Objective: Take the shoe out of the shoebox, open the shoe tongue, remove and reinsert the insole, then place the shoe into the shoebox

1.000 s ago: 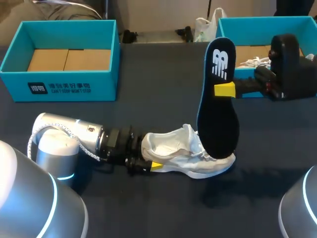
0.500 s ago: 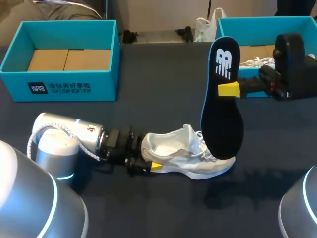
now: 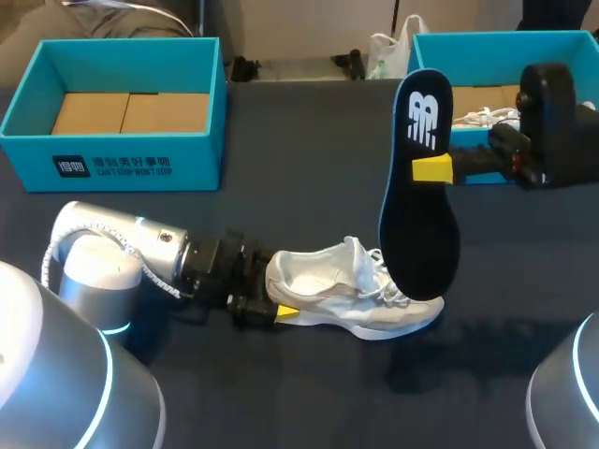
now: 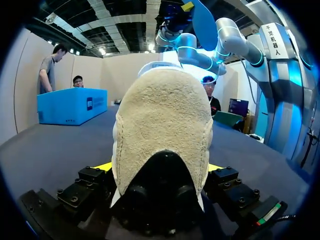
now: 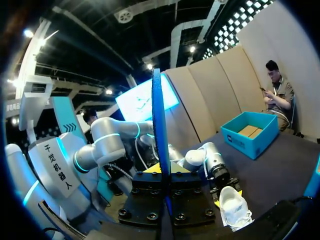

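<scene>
Near the counter's (image 3: 299, 140) front edge: a white shoe (image 3: 351, 301), heel clamped from both sides in the left pincer (image 4: 159, 169). Above its toe, upright: a dark insole (image 3: 418, 224), pinched flat in the nearly closed right pincer (image 3: 429, 169).

Silver left arm (image 3: 103, 267) with rounded joints, glowing cyan ring, white braided cable (image 3: 58, 251), black wrist, black screw-studded left tool (image 4: 159, 167), yellow fingertips (image 4: 102, 166), right arm (image 3: 557, 122) ending in bulky black housing

White shoe (image 3: 323, 292), upright dark insole (image 3: 418, 220)
</scene>
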`<state>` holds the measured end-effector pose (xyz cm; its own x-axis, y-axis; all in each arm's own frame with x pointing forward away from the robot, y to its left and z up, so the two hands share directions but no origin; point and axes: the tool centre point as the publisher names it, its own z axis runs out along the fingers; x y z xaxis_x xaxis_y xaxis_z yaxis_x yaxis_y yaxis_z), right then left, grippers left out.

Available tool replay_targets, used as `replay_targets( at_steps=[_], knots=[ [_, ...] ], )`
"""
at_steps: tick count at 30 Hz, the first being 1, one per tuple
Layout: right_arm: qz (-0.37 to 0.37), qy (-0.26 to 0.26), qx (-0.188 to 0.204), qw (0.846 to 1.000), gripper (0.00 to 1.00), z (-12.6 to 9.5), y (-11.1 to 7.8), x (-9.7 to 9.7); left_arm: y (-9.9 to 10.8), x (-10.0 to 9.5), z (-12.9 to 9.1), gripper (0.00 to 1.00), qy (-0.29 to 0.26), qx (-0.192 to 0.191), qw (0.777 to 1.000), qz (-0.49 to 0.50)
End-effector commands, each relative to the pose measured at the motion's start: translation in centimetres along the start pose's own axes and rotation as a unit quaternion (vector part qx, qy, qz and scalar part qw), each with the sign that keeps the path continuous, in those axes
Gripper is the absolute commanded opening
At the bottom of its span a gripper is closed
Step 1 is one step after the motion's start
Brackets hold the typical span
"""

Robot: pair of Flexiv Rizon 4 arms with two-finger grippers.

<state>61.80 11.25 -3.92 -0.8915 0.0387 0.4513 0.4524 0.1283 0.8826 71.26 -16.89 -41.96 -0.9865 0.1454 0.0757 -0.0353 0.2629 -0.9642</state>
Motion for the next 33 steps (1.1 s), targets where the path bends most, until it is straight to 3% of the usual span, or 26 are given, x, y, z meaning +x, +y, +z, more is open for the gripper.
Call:
replay_targets(
  at_steps=[1,12,14,15,31,33],
  knots=[
    [0.001,-0.001,0.000,1.000,0.00,0.1,0.0,0.0,-0.5,0.7,-1.1,1.00,-0.006,-0.022,1.000,0.005],
    [0.001,-0.001,0.000,1.000,0.00,0.1,0.0,0.0,-0.7,1.1,-3.8,1.00,0.001,-0.086,0.996,-0.008],
    [0.001,-0.001,0.000,1.000,0.00,0.1,0.0,0.0,-0.6,1.1,-4.5,1.00,0.007,-0.119,0.993,-0.017],
    [0.001,-0.001,0.000,1.000,0.00,0.1,0.0,0.0,-0.3,1.3,-5.4,1.00,0.004,-0.157,0.988,0.013],
    [0.001,-0.001,0.000,1.000,0.00,0.1,0.0,0.0,-0.3,1.3,-5.4,1.00,0.004,-0.157,0.988,0.013],
    [0.001,-0.001,0.000,1.000,0.00,0.1,0.0,0.0,-0.8,1.6,-6.1,1.00,0.009,-0.177,0.984,0.015]
  ],
)
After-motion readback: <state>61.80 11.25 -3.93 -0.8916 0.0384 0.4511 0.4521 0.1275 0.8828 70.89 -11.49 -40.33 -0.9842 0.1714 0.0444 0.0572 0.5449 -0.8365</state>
